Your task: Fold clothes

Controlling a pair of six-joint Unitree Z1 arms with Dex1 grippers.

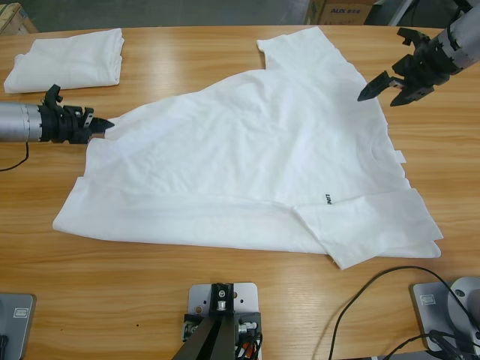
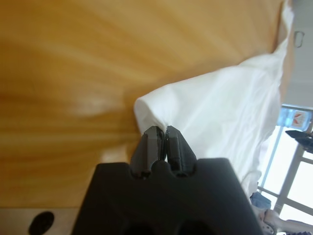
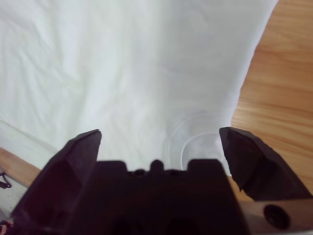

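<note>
A large white T-shirt lies partly folded across the middle of the table, with a tiny dark mark near its right side. My left gripper comes in from the left, shut on the shirt's pulled-out left corner; the left wrist view shows the left gripper pinching a fold of the white cloth. At the shirt's upper right edge my right gripper hovers open. In the right wrist view the right gripper has its jaws wide apart above the shirt's collar, holding nothing.
A second white T-shirt lies folded at the table's far left corner. A black cable loops over the front right of the table. Cardboard boxes stand beyond the far edge. Bare wood runs along the front.
</note>
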